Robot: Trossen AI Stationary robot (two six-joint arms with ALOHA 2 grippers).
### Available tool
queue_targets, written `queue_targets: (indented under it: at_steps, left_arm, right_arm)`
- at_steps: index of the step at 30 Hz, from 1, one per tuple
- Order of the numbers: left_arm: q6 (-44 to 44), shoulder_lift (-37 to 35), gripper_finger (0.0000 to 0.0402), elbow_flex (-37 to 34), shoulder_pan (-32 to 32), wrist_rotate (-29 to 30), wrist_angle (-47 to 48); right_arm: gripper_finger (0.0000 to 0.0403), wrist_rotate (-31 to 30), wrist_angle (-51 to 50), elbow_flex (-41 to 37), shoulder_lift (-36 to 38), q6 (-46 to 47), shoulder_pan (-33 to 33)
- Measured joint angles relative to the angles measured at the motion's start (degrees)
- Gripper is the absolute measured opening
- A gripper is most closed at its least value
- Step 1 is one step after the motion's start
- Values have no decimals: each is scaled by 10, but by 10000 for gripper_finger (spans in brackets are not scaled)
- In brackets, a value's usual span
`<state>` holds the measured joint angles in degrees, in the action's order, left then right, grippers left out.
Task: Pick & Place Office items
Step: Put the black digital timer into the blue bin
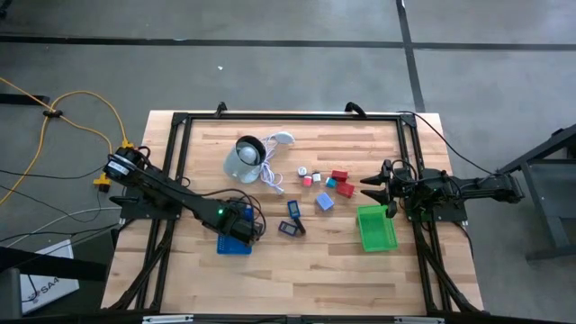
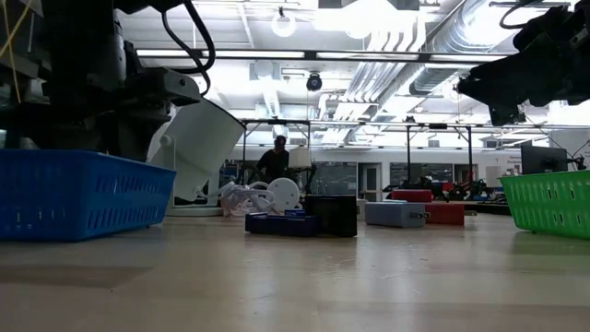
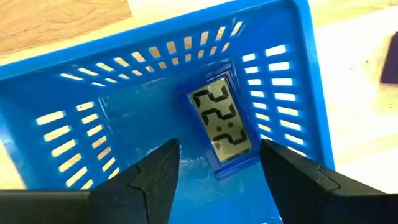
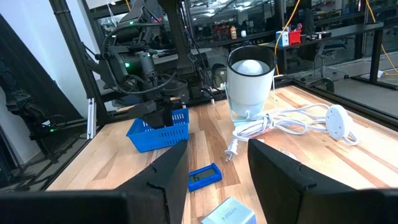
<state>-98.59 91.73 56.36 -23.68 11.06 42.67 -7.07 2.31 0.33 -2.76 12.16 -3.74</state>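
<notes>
My left gripper (image 3: 217,152) hangs open over the blue basket (image 1: 234,241), pointing steeply down into it. A small blue-framed piece with a digit display (image 3: 221,124) lies face up on the basket's floor, at the foot of one wall, clear of both fingers. On the table's middle lie the loose office items: red blocks (image 1: 340,177), a teal one (image 1: 330,184), a pink one (image 1: 307,181), white ones (image 1: 303,170), a pale-blue block (image 1: 325,202), a second blue display piece (image 1: 294,209) and a dark clip-like piece (image 1: 290,229). My right gripper (image 1: 373,185) waits open and level at the right edge.
A green basket (image 1: 376,227) stands just near-side of my right gripper. A grey-white round object (image 1: 243,158) with a white cord (image 1: 273,173) lies at the far middle. A black frame (image 1: 288,117) runs around the table. A person (image 2: 274,159) stands far off in the room.
</notes>
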Motion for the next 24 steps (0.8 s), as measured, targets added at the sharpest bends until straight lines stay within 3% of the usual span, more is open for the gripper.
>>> queue_targets:
  at_steps: [11,24]
  left_arm:
    - [14,-57,216,0,0,11,26]
    - [120,-96,216,0,0,75,4]
  right_arm:
    - [153,0,0,0,0,0,0]
    - [153,0,0,0,0,0,0]
